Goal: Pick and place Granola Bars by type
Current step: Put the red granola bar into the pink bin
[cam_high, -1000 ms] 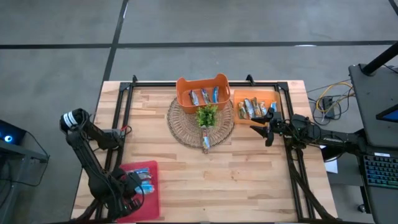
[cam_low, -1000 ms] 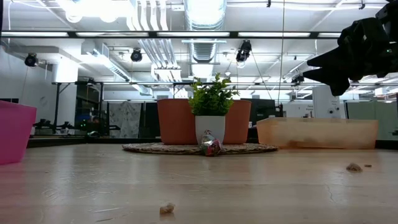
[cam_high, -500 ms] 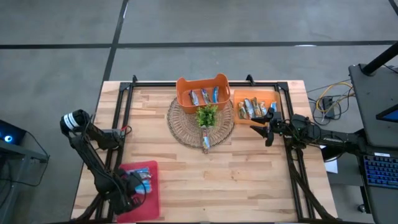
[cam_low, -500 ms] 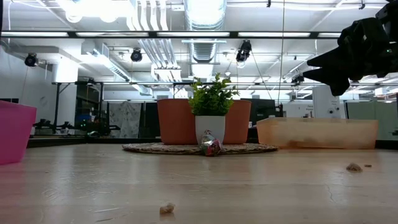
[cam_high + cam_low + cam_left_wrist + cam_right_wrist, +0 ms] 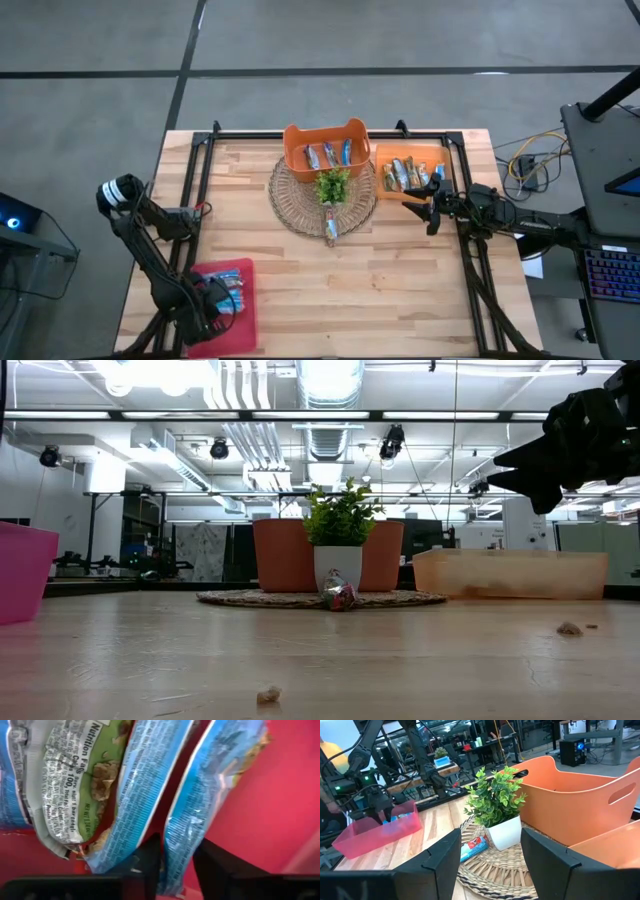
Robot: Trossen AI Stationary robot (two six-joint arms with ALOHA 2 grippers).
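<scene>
Granola bars lie in four places: blue ones in the orange basket (image 5: 330, 153), tan ones in the tan tray (image 5: 405, 173), one blue bar (image 5: 331, 230) on the wicker mat by the plant, and some in the pink bin (image 5: 240, 275). My left gripper (image 5: 218, 300) reaches down into the pink bin, opening over a blue bar (image 5: 200, 795). Beside that bar lie another blue bar (image 5: 145, 785) and a grey-green wrapped one (image 5: 75, 785). My right gripper (image 5: 425, 207) hangs open above the table beside the tan tray, touching nothing. My left gripper holds nothing; its two fingers are over one end of the blue bar. The fingers come from above, pointing down into the bin. The bar lies on the bin's red floor (image 5: 280, 795) next to the other bars.
A small green plant (image 5: 333, 186) stands on the round wicker mat (image 5: 295, 205) at the table's middle, in front of the orange basket. Black frame rails run along the left, far and right sides. Crumbs (image 5: 568, 628) dot the near boards. Bare wood spans the middle and near side.
</scene>
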